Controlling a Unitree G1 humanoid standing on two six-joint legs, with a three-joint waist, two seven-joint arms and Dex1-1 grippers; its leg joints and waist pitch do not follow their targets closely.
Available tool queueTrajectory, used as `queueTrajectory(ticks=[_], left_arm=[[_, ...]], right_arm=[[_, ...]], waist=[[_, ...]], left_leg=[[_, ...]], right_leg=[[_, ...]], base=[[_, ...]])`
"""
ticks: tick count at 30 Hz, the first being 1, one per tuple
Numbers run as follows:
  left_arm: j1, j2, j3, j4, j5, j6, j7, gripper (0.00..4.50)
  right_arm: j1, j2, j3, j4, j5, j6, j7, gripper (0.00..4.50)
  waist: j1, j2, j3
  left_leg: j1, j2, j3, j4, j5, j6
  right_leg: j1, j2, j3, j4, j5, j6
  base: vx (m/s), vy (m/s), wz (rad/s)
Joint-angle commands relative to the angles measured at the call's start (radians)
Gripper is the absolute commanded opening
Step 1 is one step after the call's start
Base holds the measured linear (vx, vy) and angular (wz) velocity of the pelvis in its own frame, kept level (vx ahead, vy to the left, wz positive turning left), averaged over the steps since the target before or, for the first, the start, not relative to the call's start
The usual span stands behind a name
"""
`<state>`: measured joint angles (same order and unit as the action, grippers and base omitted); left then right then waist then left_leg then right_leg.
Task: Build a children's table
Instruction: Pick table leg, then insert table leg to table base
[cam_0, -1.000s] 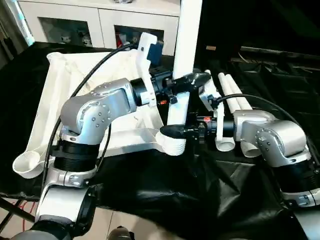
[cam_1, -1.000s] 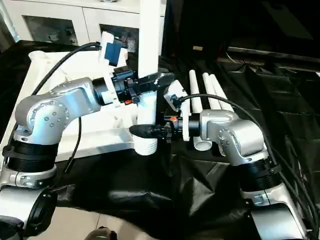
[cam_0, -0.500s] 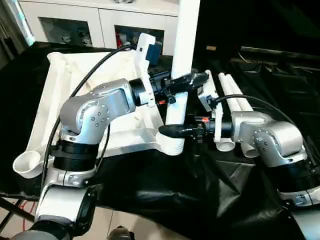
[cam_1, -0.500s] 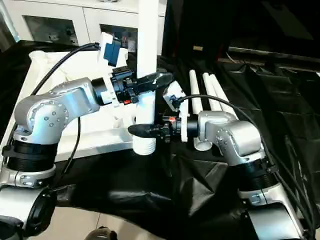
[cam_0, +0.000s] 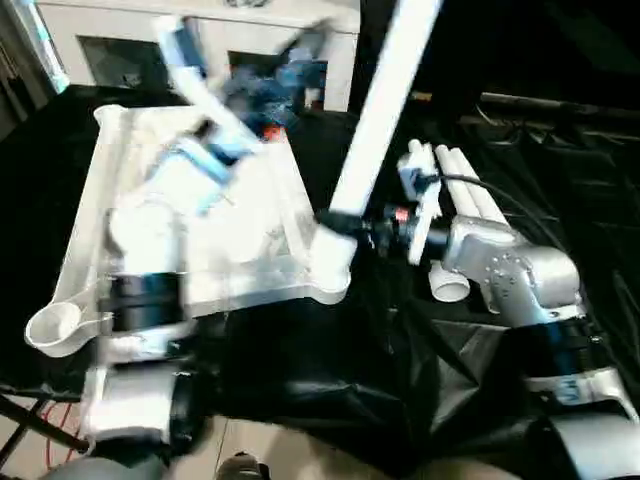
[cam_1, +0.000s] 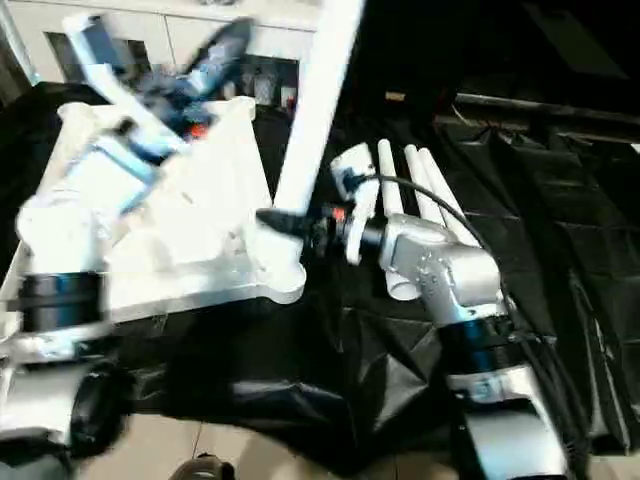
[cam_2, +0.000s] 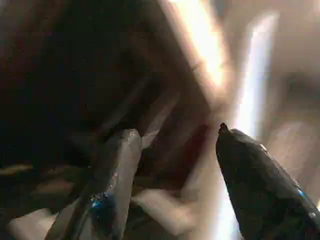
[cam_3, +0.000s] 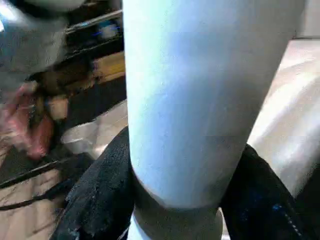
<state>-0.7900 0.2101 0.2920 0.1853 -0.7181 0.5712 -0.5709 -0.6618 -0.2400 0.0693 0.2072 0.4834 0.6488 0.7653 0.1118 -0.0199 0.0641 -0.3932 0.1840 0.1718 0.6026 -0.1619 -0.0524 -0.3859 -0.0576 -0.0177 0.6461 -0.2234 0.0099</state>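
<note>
White plastic: the children's table top (cam_0: 200, 215) lies underside up on the black-draped surface (cam_0: 420, 380), its near right corner socket (cam_0: 330, 275) close to that surface's front edge.
Leg in hand: one tapered leg (cam_0: 380, 120) stands in that socket, leaning to the right rather than upright.
Right gripper (cam_0: 345, 228): clenched on the leg low down, just above the socket; the right wrist view has a black finger (cam_3: 100, 195) pressed to each side of the tube.
Left gripper (cam_2: 175, 165): released and holding nothing, fingers spread, up over the top's far side (heavily blurred, so its exact place is uncertain).
Spare legs (cam_0: 465, 195): lying side by side on the surface, just right of the top.
Doing it well: I judge the leg should be brought square to the socket before any push, since a tilted tube may bind; pressure should run straight down the leg's axis, and the free gripper could steady the top's rim.
</note>
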Motion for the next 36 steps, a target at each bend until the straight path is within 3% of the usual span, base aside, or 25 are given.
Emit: queueTrajectory(ticks=[1,2,4,5,6,7,8,9,10,11,12,14,17,19,20,21,24,25,28,30,32,33,34,35,36], left_arm=[[0.039,0.051,-0.046,0.015,0.120,-0.043,0.022,2.82],[0.083,0.105,-0.110,-0.009,0.223,-0.105,0.017,2.82],[0.119,0.142,-0.153,-0.038,0.282,-0.145,-0.005,2.82],[0.195,0.204,-0.225,-0.105,0.351,-0.147,-0.023,2.82],[0.201,0.208,-0.229,-0.111,0.352,-0.144,-0.026,2.82],[0.246,0.232,-0.257,-0.155,0.358,-0.117,-0.036,2.82],[0.254,0.232,-0.261,-0.164,0.357,-0.111,-0.035,2.82],[0.267,0.235,-0.272,-0.174,0.366,-0.110,-0.030,2.82],[0.279,0.241,-0.280,-0.181,0.370,-0.107,-0.034,2.82],[0.292,0.243,-0.289,-0.195,0.371,-0.098,-0.034,2.82],[0.306,0.255,-0.298,-0.194,0.376,-0.096,-0.046,2.82],[0.319,0.269,-0.352,-0.212,0.412,-0.077,-0.039,2.82],[0.306,0.261,-0.379,-0.232,0.433,-0.059,-0.025,2.82],[0.308,0.250,-0.379,-0.235,0.434,-0.066,-0.025,2.82],[0.313,0.245,-0.378,-0.232,0.438,-0.080,-0.025,2.82],[0.320,0.240,-0.379,-0.229,0.442,-0.091,-0.023,2.82],[0.365,0.251,-0.412,-0.194,0.495,-0.162,-0.029,2.82],[0.365,0.251,-0.412,-0.194,0.495,-0.162,-0.029,2.82],[0.398,0.240,-0.402,-0.181,0.472,-0.186,-0.050,2.82],[0.413,0.271,-0.434,-0.178,0.453,-0.181,-0.148,2.82],[0.419,0.309,-0.466,-0.170,0.455,-0.167,-0.222,2.82],[0.421,0.327,-0.490,-0.169,0.462,-0.165,-0.254,2.82],[0.421,0.328,-0.492,-0.168,0.462,-0.165,-0.256,2.82],[0.422,0.346,-0.524,-0.149,0.471,-0.170,-0.306,2.82],[0.420,0.351,-0.534,-0.133,0.479,-0.186,-0.323,2.82]], right_arm=[[-0.018,-0.008,-0.019,0.010,-0.053,-0.046,-0.056,1.89],[-0.017,-0.002,-0.019,0.013,-0.070,-0.053,-0.088,1.89],[-0.012,0.001,-0.015,0.010,-0.089,-0.072,-0.113,1.89],[0.011,0.045,-0.039,0.021,-0.128,-0.195,-0.197,1.89],[0.013,0.048,-0.040,0.022,-0.130,-0.201,-0.204,1.89],[0.026,0.076,-0.054,0.027,-0.140,-0.233,-0.252,1.89],[0.029,0.079,-0.056,0.027,-0.139,-0.231,-0.258,1.89],[0.038,0.084,-0.057,0.026,-0.146,-0.247,-0.274,1.89],[0.047,0.094,-0.059,0.028,-0.156,-0.276,-0.294,1.89],[0.060,0.100,-0.063,0.024,-0.171,-0.304,-0.319,1.89],[0.065,0.113,-0.062,0.032,-0.192,-0.312,-0.359,1.89],[0.060,0.121,-0.103,0.053,-0.195,-0.246,-0.447,1.89],[0.046,0.102,-0.114,0.068,-0.194,-0.258,-0.424,1.89],[0.039,0.090,-0.121,0.062,-0.193,-0.263,-0.412,1.89],[0.037,0.089,-0.128,0.058,-0.189,-0.265,-0.415,1.89],[0.038,0.087,-0.135,0.051,-0.182,-0.265,-0.414,1.89],[0.061,0.069,-0.120,0.009,-0.173,-0.255,-0.385,1.89],[0.061,0.069,-0.120,0.009,-0.173,-0.255,-0.385,1.89],[0.082,0.060,-0.098,-0.049,-0.153,-0.210,-0.349,1.89],[0.075,0.066,-0.109,-0.056,-0.108,-0.159,-0.325,1.89],[0.063,0.066,-0.095,-0.052,-0.086,-0.123,-0.281,1.89],[0.062,0.062,-0.085,-0.052,-0.095,-0.123,-0.277,1.89],[0.062,0.062,-0.084,-0.052,-0.095,-0.122,-0.276,1.89],[0.061,0.055,-0.062,-0.054,-0.097,-0.113,-0.249,1.89],[0.062,0.054,-0.050,-0.053,-0.108,-0.125,-0.243,1.89]], waist=[[0.000,0.015,-0.083],[0.001,0.013,-0.083],[-0.001,0.018,-0.083],[0.003,0.019,-0.083],[0.003,0.019,-0.083],[0.002,0.036,-0.083],[-0.002,0.026,-0.081],[0.007,0.065,-0.083],[0.003,0.054,-0.079],[0.010,0.083,-0.080],[0.006,0.061,-0.075],[0.006,0.096,-0.071],[0.006,0.072,-0.073],[0.010,0.087,-0.076],[0.006,0.084,-0.078],[-0.004,0.068,-0.082],[-0.009,0.073,-0.090],[-0.012,0.060,-0.088],[-0.020,0.047,-0.088],[-0.025,0.005,-0.083],[-0.023,0.022,-0.079],[-0.029,0.007,-0.076],[-0.028,0.007,-0.075],[-0.030,-0.017,-0.074],[-0.030,-0.017,-0.074]], left_leg=[[0.029,0.033,-0.017,-0.066,-0.132,-0.064],[0.031,0.033,-0.014,-0.066,-0.127,-0.067],[0.030,0.037,-0.015,-0.069,-0.130,-0.071],[0.029,0.039,-0.016,-0.069,-0.131,-0.076],[0.029,0.039,-0.016,-0.069,-0.131,-0.076],[0.031,0.038,-0.015,-0.069,-0.147,-0.089],[0.031,0.037,-0.012,-0.072,-0.161,-0.095],[0.039,0.035,-0.015,-0.067,-0.184,-0.108],[0.040,0.035,-0.011,-0.071,-0.213,-0.109],[0.039,0.032,-0.019,-0.070,-0.253,-0.126],[0.034,0.033,-0.019,-0.075,-0.280,-0.126],[0.034,0.028,-0.022,-0.078,-0.330,-0.125],[0.029,0.026,-0.017,-0.073,-0.310,-0.095],[0.019,0.025,-0.016,-0.067,-0.237,-0.076],[0.016,0.025,-0.016,-0.067,-0.215,-0.072],[0.012,0.023,-0.013,-0.064,-0.165,-0.059],[0.009,0.021,-0.015,-0.057,-0.105,-0.037],[0.005,0.021,-0.012,-0.055,-0.085,-0.017],[0.009,0.024,-0.006,-0.056,-0.068,0.015],[0.010,0.027,-0.001,-0.060,-0.082,0.024],[0.024,0.034,-0.003,-0.067,-0.120,0.005],[0.028,0.038,-0.002,-0.074,-0.154,-0.017],[0.028,0.038,-0.005,-0.076,-0.164,-0.029],[0.032,0.038,0.000,-0.078,-0.193,-0.044],[0.032,0.038,0.000,-0.078,-0.193,-0.044]], right_leg=[[0.048,-0.063,0.025,-0.066,0.055,-0.186],[0.046,-0.064,0.026,-0.065,0.052,-0.180],[0.042,-0.065,0.026,-0.063,0.044,-0.163],[0.039,-0.069,0.025,-0.060,0.048,-0.168],[0.039,-0.069,0.025,-0.060,0.048,-0.168],[0.030,-0.069,0.026,-0.058,0.039,-0.176],[0.032,-0.063,0.026,-0.060,0.044,-0.186],[0.022,-0.062,0.025,-0.057,0.047,-0.192],[0.021,-0.057,0.024,-0.066,0.033,-0.192],[0.023,-0.059,0.023,-0.059,0.020,-0.193],[0.027,-0.060,0.023,-0.065,-0.004,-0.192],[0.022,-0.061,0.025,-0.074,-0.086,-0.182],[0.028,-0.064,0.032,-0.080,-0.134,-0.184],[0.031,-0.068,0.034,-0.078,-0.129,-0.179],[0.034,-0.067,0.033,-0.076,-0.115,-0.177],[0.036,-0.060,0.031,-0.074,-0.058,-0.175],[0.038,-0.058,0.028,-0.063,0.028,-0.179],[0.040,-0.057,0.028,-0.061,0.047,-0.176],[0.033,-0.057,0.028,-0.064,0.033,-0.179],[0.035,-0.056,0.029,-0.069,0.005,-0.184],[0.016,-0.058,0.028,-0.071,-0.071,-0.179],[0.014,-0.053,0.027,-0.073,-0.083,-0.172],[0.016,-0.055,0.027,-0.070,-0.086,-0.169],[0.013,-0.056,0.028,-0.075,-0.098,-0.166],[0.013,-0.056,0.028,-0.075,-0.098,-0.166]], base=[[0.000,0.000,0.00],[0.000,0.000,0.00],[0.000,0.000,0.00],[0.000,0.000,0.00],[0.000,0.000,0.00],[0.000,0.000,0.00],[0.000,0.000,0.00],[0.000,0.000,0.00],[0.000,0.000,0.00],[0.000,0.000,0.00],[0.000,0.000,0.00],[0.000,0.000,0.00],[0.000,0.000,0.00],[0.000,0.000,0.00],[0.000,0.000,0.00],[0.000,0.000,0.00],[0.000,0.000,0.00],[0.000,0.000,0.00],[0.000,0.000,0.00],[0.000,0.000,0.00],[0.000,0.000,0.00],[0.000,0.000,0.00],[0.000,0.000,0.00],[0.000,0.000,0.00],[0.000,0.000,0.00]])
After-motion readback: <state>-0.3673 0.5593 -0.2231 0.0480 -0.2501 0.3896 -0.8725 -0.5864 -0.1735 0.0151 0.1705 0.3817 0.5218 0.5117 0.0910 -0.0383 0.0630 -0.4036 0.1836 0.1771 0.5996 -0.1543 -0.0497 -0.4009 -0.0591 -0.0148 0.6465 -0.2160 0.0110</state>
